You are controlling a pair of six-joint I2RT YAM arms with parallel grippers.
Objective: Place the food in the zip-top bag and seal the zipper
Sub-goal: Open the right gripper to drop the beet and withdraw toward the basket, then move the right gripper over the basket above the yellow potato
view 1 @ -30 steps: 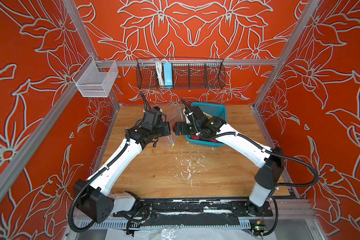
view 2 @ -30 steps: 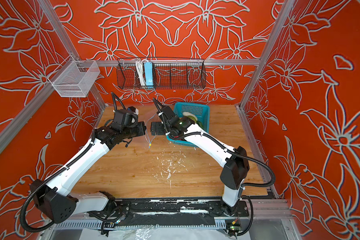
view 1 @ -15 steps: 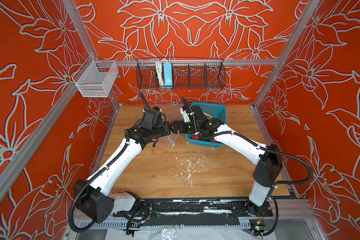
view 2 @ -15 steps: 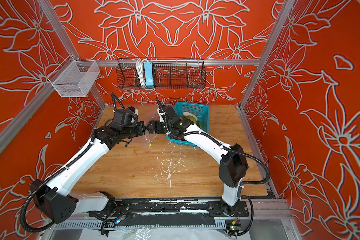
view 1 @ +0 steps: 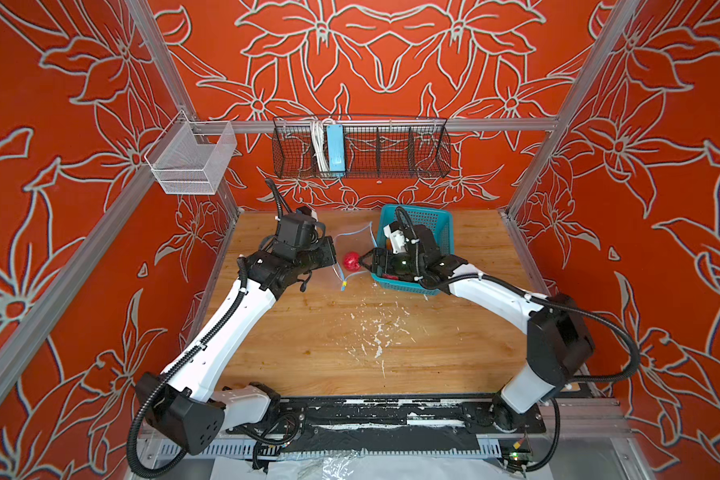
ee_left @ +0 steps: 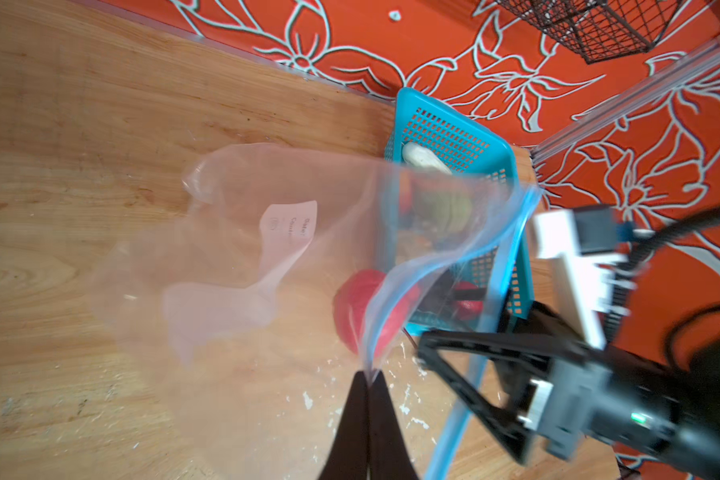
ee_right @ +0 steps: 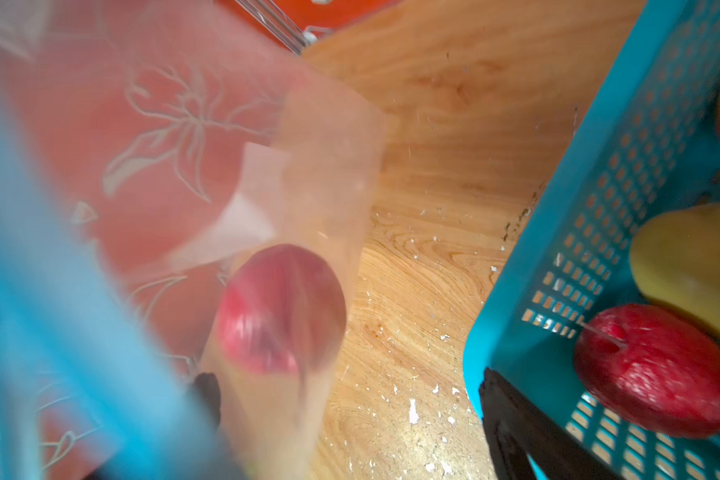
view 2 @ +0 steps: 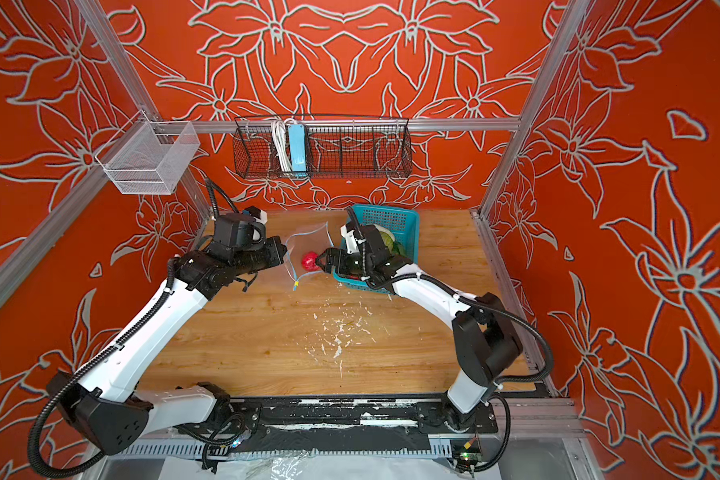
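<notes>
The left gripper (ee_left: 366,376) pinches the zipper (ee_left: 495,232) edge of the zip-top bag (ee_left: 233,232), lifted beside the basket (ee_left: 454,124), as the right gripper (view 1: 363,263), jaws wide, hovers by a red fruit (ee_left: 352,307) just inside; slack film could spill it out

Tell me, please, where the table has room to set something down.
Bare: the table from the black rail to midway, and the strip right of the teal basket. Crowded: back middle, where zip-top bag, red fruit, left gripper and right gripper meet.
</notes>
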